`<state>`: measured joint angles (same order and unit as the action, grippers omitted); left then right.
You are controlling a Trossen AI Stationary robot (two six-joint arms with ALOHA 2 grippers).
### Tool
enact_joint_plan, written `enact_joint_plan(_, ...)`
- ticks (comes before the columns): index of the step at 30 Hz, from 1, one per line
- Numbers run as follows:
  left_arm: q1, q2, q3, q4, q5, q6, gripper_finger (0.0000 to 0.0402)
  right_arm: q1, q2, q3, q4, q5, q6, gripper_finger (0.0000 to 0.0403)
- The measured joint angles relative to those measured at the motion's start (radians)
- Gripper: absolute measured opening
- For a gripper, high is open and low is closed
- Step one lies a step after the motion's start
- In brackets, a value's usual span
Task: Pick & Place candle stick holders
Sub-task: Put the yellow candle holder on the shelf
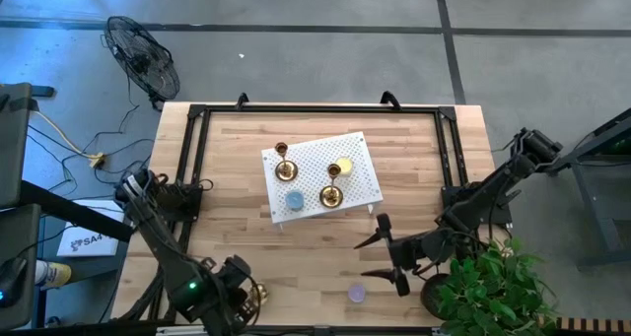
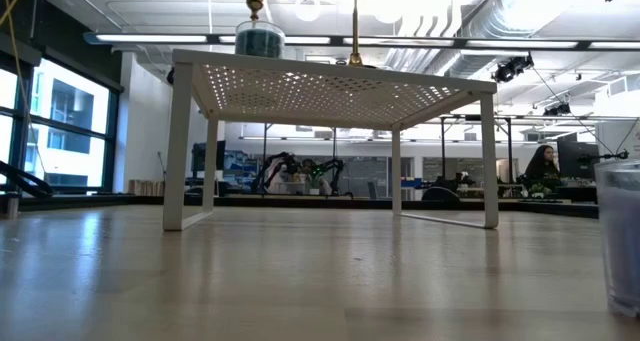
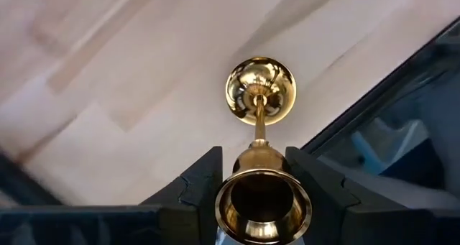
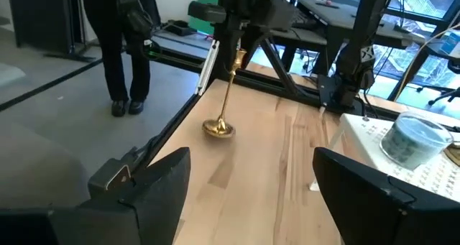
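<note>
Left pincer (image 3: 260,195) grips candlestick (image 3: 259,123) upright, cup up

Both arms are dark, near black, built of slim links joined by thick rounded joints. The left arm (image 1: 163,242) shows a small green light near its wrist, and thin black cables run beside its base at the table's left edge. The right arm (image 1: 488,193) ends in two long, tapered black fingers (image 1: 380,239). The left fingers (image 3: 194,191) are matte black, flat-faced wedges with angular edges.
</note>
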<state>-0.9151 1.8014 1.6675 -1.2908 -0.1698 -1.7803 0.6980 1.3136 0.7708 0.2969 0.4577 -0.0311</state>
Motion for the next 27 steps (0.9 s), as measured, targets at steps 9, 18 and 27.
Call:
enact_joint_plan(9,0.055,-0.004,0.019,-0.008,-0.195,0.136,0.013,-0.058,0.0,0.0,0.001,-0.096,0.036,0.0289)
enact_joint_plan(18,0.18,-0.005,0.019,0.159,-0.265,0.445,0.013,-0.089,0.0,0.0,0.007,-0.138,0.058,0.0289)
enact_joint_plan(27,0.307,-0.005,0.02,0.387,-0.336,0.831,0.013,-0.098,0.0,0.0,-0.032,-0.129,0.058,0.0289)
